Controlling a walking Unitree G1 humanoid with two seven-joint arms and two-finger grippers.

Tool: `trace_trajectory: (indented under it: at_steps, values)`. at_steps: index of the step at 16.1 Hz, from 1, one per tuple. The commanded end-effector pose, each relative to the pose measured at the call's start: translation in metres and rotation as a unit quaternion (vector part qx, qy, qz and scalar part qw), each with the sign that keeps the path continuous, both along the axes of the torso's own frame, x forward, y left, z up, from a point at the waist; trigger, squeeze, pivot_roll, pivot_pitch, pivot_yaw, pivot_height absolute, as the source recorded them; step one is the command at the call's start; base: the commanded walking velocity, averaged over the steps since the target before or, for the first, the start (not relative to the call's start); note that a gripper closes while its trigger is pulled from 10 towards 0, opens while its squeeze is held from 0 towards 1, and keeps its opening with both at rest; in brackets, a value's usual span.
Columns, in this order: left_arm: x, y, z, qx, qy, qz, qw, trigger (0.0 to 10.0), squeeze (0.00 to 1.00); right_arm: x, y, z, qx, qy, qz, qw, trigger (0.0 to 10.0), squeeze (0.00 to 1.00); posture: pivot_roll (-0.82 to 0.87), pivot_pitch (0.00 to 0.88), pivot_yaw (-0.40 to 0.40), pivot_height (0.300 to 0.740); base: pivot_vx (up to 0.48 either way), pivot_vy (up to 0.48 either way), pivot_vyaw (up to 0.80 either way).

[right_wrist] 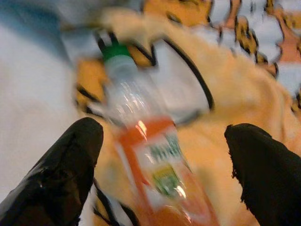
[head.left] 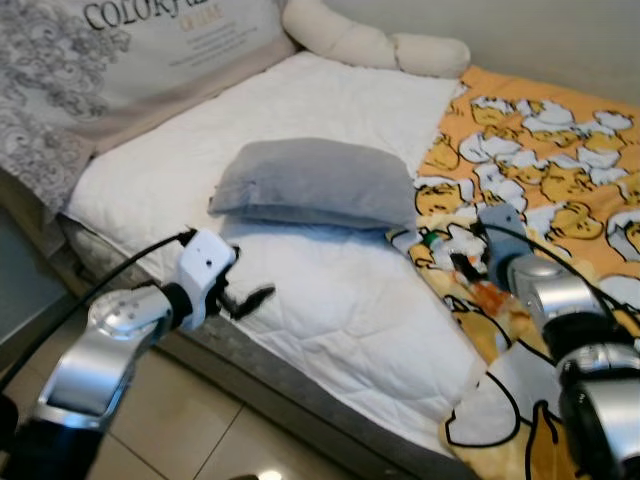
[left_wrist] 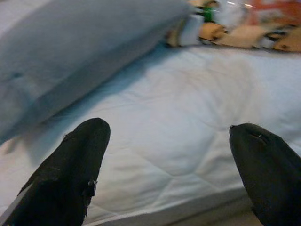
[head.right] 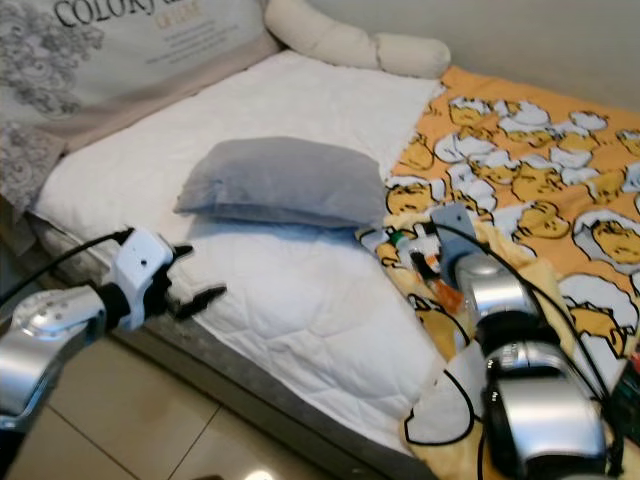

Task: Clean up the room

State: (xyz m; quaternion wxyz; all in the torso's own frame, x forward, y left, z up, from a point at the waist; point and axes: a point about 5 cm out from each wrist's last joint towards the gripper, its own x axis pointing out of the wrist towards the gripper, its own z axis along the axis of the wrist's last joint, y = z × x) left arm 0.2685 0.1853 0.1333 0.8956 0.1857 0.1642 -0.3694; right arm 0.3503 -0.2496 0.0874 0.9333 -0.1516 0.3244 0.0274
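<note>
Right gripper (right_wrist: pixel 162 174) spread wide, fingers either side of a clear plastic bottle with green cap and orange label (right_wrist: pixel 150 155) lying on the orange cartoon-print blanket (head.left: pixel 540 160), gripping nothing; left gripper (left_wrist: pixel 169 179) wide open and empty above the white quilted mattress (head.left: pixel 330 290).

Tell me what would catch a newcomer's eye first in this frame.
The bright orange cartoon-duck blanket covering the bed's right side stands out. On its edge lies a clear plastic bottle with green cap and orange label, with the open right hand poised around it. A grey rectangular pillow sits mid-bed on the white quilted mattress, the open left hand hovering near the bed's edge.
</note>
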Motion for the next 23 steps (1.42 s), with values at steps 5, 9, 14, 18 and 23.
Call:
trace_trajectory:
  at_steps: [5, 9, 14, 18, 23]
  values:
    - [-0.013, -0.006, 0.015, 0.01, 0.028, -0.087, 0.996, 10.0, 0.0, 0.0, -0.015, 0.002, -0.01, 0.021, -0.025, 0.999, 10.0, 0.0, 0.02, 0.0, 0.007, 0.74, 0.0, 0.0, 0.0]
    - [-0.024, -0.005, 0.02, 0.015, 0.055, -0.11, 0.992, 10.0, 0.0, -0.009, -0.018, -0.012, 0.0, 0.035, -0.044, 0.998, 10.0, 0.0, 0.05, 0.0, 0.03, 0.74, 0.0, 0.0, 0.0]
    - [-0.029, -0.007, 0.026, 0.018, 0.067, -0.124, 0.99, 10.0, 0.0, -0.017, -0.023, -0.022, -0.006, 0.046, -0.063, 0.997, 10.0, 0.0, 0.07, 0.0, 0.028, 0.74, 0.0, 0.0, 0.0]
    - [-0.036, -0.009, 0.023, 0.017, 0.086, -0.131, 0.987, 10.0, 0.0, -0.031, -0.019, -0.041, 0.004, 0.089, -0.065, 0.994, 8.2, 0.0, 0.08, 0.0, 0.016, 0.74, 0.0, 0.0, 0.0]
    - [-0.038, -0.009, 0.024, 0.012, 0.089, -0.126, 0.988, 10.0, 0.0, -0.032, -0.022, -0.041, 0.016, 0.087, -0.077, 0.993, 0.4, 0.0, 0.08, 0.0, 0.01, 0.74, 0.0, 0.0, 0.0]
